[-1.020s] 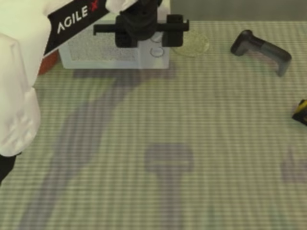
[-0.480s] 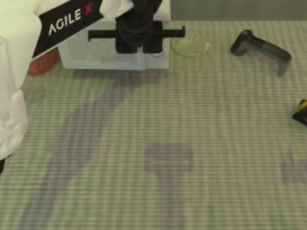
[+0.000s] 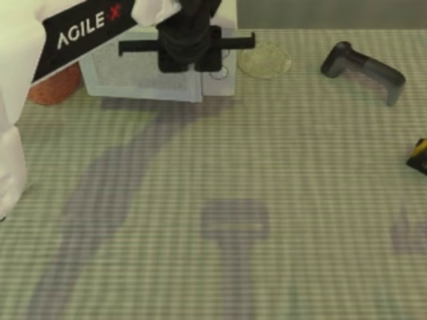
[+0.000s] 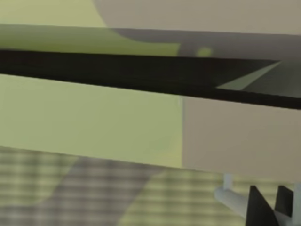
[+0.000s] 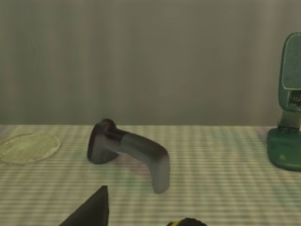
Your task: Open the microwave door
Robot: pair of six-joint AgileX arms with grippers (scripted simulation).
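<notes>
the microwave door (image 3: 143,75) sits directly under my left pincer (image 3: 190,63), its free edge just swung out from the front of the microwave (image 3: 223,79), so i judge the opening barely begun, with most of the swing left. i cannot tell whether the left pincer's fingers are apart or clamped on the door. beyond the pincer on the desk (image 3: 267,200) lie a glass dish (image 3: 265,60) and a scanner (image 3: 363,67). my right arm stays parked off view; its pincer state is hidden.
</notes>
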